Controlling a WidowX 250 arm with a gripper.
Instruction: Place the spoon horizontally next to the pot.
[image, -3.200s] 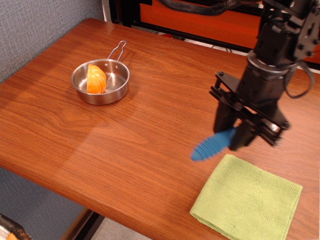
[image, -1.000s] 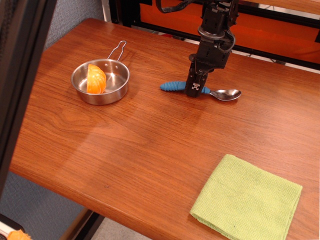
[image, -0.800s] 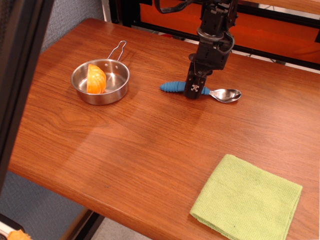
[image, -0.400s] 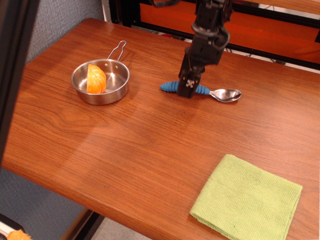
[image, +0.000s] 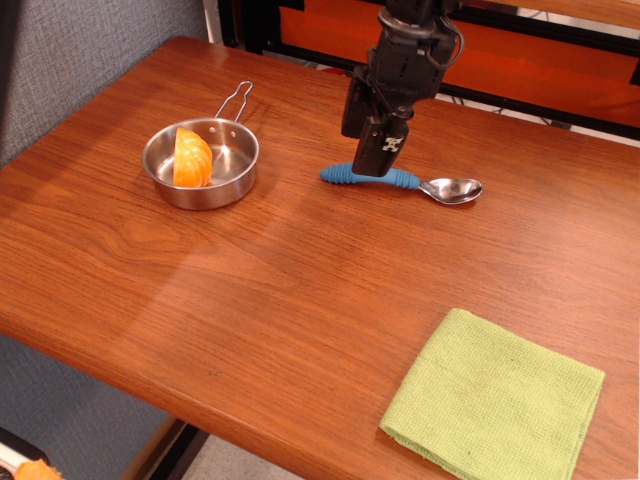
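Spoon (image: 400, 182) flat right of pot (image: 201, 162), green cloth (image: 493, 398) well apart

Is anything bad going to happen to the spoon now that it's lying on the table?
Probably not much. The gripper hangs just above the spoon, so a low sideways move might bump the blue handle and turn it crooked. The spoon also lies some way to the right of the pot, not touching it, so someone might say it isn't close enough.
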